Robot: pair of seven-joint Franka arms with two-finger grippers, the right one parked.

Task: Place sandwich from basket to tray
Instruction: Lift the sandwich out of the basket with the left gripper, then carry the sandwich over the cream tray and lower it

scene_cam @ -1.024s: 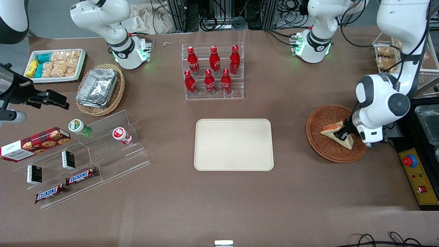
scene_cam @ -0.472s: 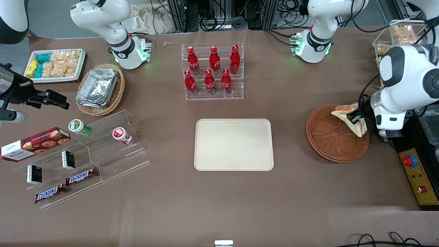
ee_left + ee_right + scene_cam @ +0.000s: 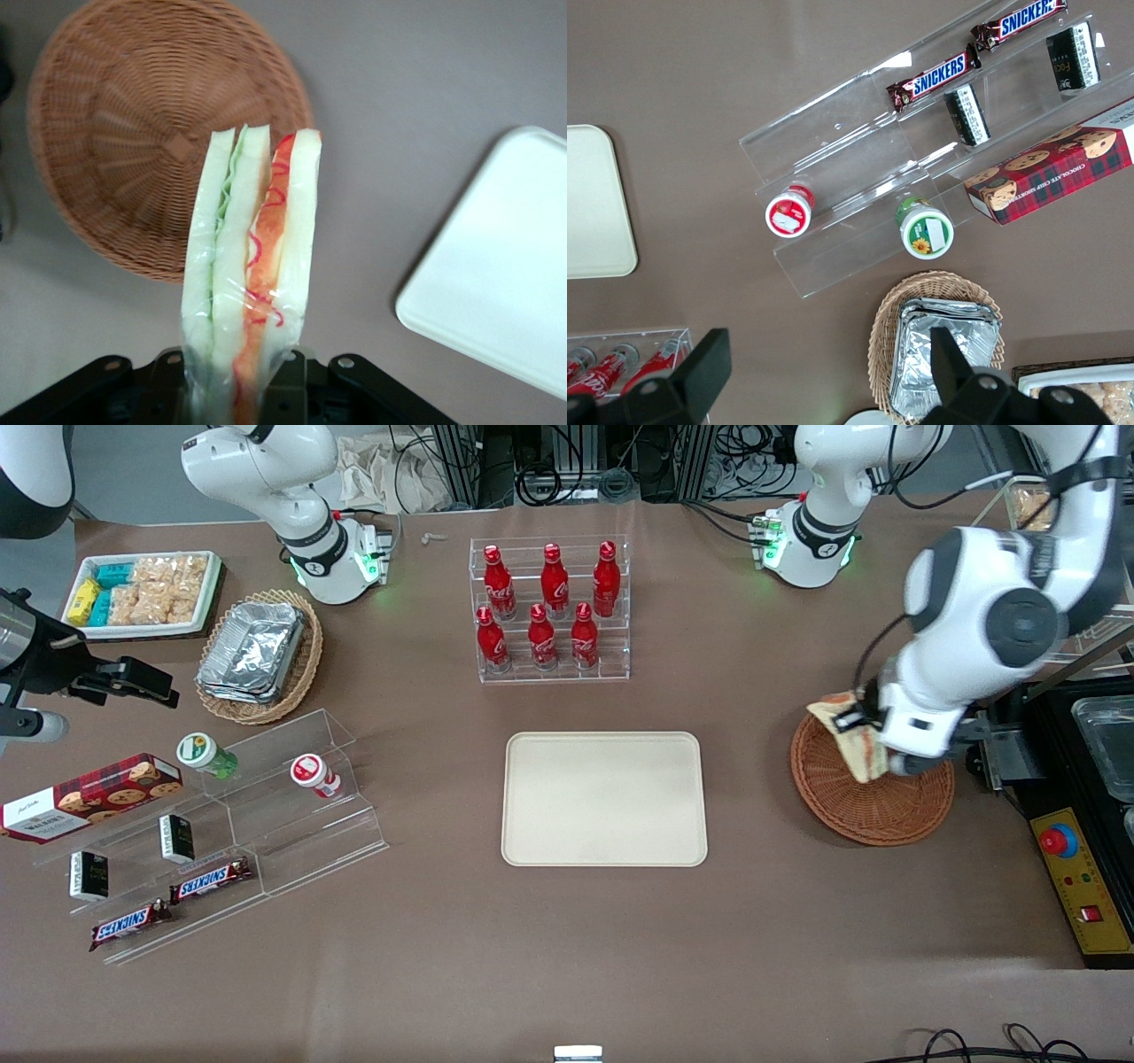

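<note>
My left gripper (image 3: 864, 726) (image 3: 244, 385) is shut on the sandwich (image 3: 852, 737) (image 3: 252, 266), a plastic-wrapped white-bread wedge with green and orange-red filling. It hangs in the air above the rim of the reddish-brown woven basket (image 3: 877, 810) (image 3: 124, 133), on the side toward the tray. Nothing lies in the basket. The cream-beige tray (image 3: 604, 798) (image 3: 505, 292) lies flat at the middle of the table, apart from the basket, with nothing on it.
A clear rack of red bottles (image 3: 549, 611) stands farther from the front camera than the tray. Toward the parked arm's end lie clear stepped shelves with snacks (image 3: 221, 824), a tan basket of foil trays (image 3: 257, 655) and a white snack tray (image 3: 142, 593). A black control box (image 3: 1081, 886) sits beside the basket.
The gripper has lifted the sandwich out of the basket, first up over the basket's working-arm side, then across toward the tray side. The arm's wrist has swung round.
</note>
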